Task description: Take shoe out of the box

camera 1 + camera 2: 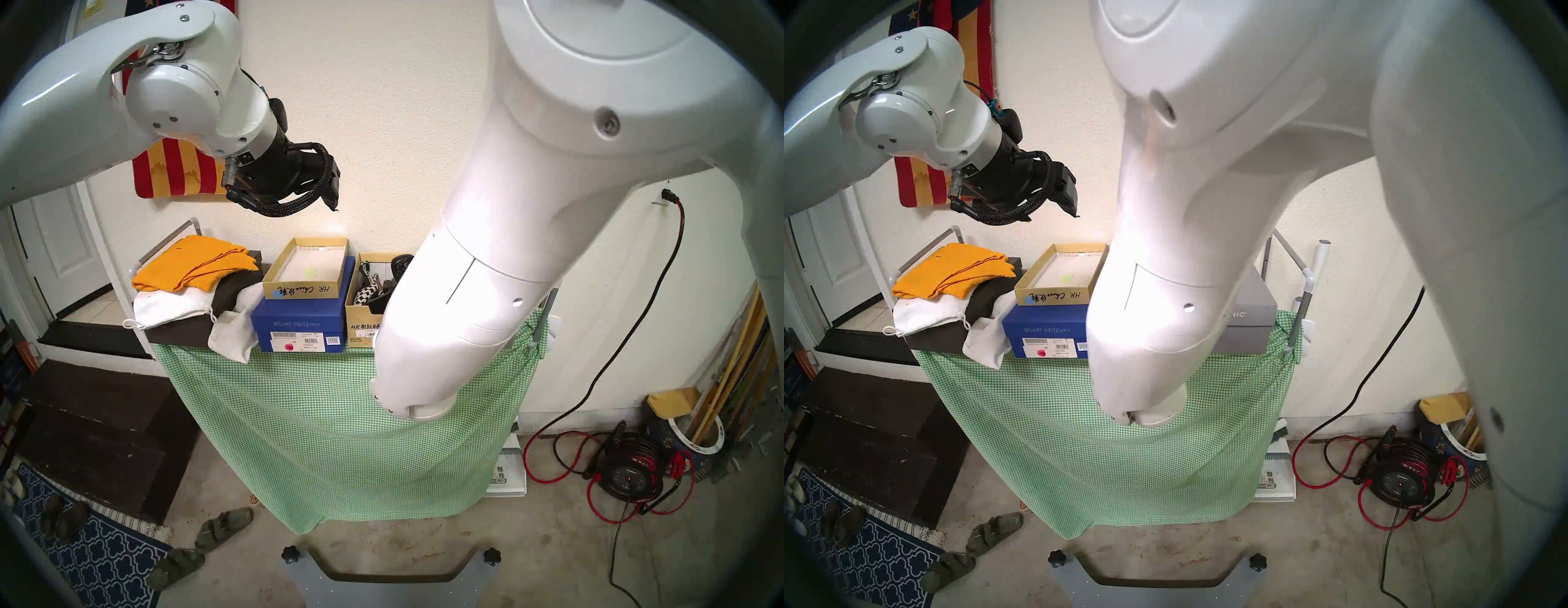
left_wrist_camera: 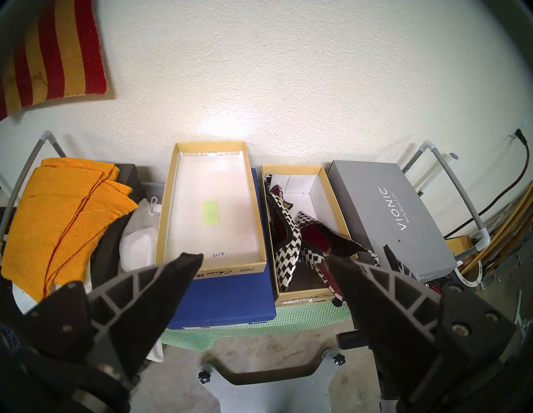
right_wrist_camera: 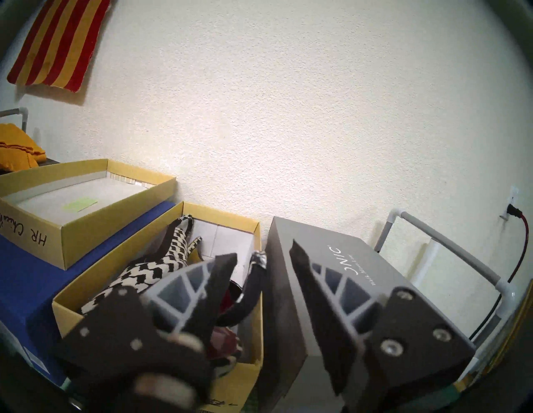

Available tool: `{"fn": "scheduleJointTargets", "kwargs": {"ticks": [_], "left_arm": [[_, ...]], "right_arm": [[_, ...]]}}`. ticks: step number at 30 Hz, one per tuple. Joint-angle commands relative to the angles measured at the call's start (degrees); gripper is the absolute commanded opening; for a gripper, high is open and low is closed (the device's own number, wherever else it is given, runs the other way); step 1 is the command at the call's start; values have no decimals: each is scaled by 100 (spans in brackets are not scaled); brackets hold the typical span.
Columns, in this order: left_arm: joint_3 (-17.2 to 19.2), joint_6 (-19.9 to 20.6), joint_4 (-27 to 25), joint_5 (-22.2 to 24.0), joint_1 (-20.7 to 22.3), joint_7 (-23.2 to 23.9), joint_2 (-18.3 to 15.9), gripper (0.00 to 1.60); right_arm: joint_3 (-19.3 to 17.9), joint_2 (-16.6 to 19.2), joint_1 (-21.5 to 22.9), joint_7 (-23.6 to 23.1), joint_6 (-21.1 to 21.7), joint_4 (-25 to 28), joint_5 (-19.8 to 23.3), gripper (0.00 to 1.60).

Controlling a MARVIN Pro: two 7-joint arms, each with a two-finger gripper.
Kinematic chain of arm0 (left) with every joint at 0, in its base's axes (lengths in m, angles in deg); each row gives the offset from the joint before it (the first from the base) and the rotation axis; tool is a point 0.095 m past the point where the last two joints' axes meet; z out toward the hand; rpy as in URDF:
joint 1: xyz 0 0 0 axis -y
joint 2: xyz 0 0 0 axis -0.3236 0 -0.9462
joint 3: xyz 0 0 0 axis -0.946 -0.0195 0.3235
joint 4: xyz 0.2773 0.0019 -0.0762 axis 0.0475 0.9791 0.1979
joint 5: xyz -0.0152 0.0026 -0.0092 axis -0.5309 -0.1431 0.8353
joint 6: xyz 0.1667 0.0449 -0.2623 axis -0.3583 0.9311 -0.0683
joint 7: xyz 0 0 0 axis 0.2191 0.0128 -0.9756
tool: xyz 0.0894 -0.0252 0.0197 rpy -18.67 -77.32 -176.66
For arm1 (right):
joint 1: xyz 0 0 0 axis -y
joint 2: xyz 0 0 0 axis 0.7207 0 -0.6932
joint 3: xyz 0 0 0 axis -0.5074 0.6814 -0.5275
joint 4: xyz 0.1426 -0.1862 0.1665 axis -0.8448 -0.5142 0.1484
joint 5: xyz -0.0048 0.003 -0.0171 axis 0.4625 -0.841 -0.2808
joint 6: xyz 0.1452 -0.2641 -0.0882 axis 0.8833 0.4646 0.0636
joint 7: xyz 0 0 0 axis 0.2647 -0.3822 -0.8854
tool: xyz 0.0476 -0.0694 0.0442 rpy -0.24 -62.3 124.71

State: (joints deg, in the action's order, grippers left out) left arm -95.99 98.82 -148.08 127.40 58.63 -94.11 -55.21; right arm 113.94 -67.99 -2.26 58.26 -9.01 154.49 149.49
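Two black-and-white houndstooth heeled shoes (image 2: 285, 245) lie in the open tan box (image 2: 343, 219) on the counter, both claws apart and empty, the right claw (image 3: 264, 277) just above them; they look light and stiff, best gripped at the collar.

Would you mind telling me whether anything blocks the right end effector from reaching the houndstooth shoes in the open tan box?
Nothing visible does. The right end effector is open just above the box, whose lid is off. The houndstooth shoes lie exposed inside. The grey VIONIC box stands close beside, not over them.
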Motion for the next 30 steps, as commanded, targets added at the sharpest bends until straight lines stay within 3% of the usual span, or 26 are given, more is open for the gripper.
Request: {"fn": "scheduleJointTargets", "kwargs": {"ticks": [1,2,4,5,13,16,19,20,28,30], "left_arm": [[2,-1,3,-1,4,-14,9,160],[2,-1,3,-1,4,-14,9,160],[2,-1,3,-1,4,-14,9,160],[2,-1,3,-1,4,-13,9,160],[2,-1,3,-1,4,-13,9,160],[2,-1,3,-1,4,-14,9,160],[2,-1,3,-1,4,-14,9,160],[2,-1,3,-1,4,-14,9,160],[2,-1,3,-1,4,-14,9,160],[2,-1,3,-1,4,-13,9,160]], "right_arm": [[31,4,-53,-54,190,-151,-23,146],[40,28,-72,-90,210,-175,-28,137],[31,112,-108,-214,293,-237,-60,91],[5,188,-127,-333,377,-278,-81,80],[0,199,-337,-560,778,-681,-60,67],[-5,162,-356,-540,790,-689,-56,70],[17,80,-363,-472,785,-659,-61,60],[21,57,-377,-454,768,-656,-63,1],[101,4,-452,-352,698,-731,-127,0],[176,4,-515,-247,496,-816,-181,0]]}}
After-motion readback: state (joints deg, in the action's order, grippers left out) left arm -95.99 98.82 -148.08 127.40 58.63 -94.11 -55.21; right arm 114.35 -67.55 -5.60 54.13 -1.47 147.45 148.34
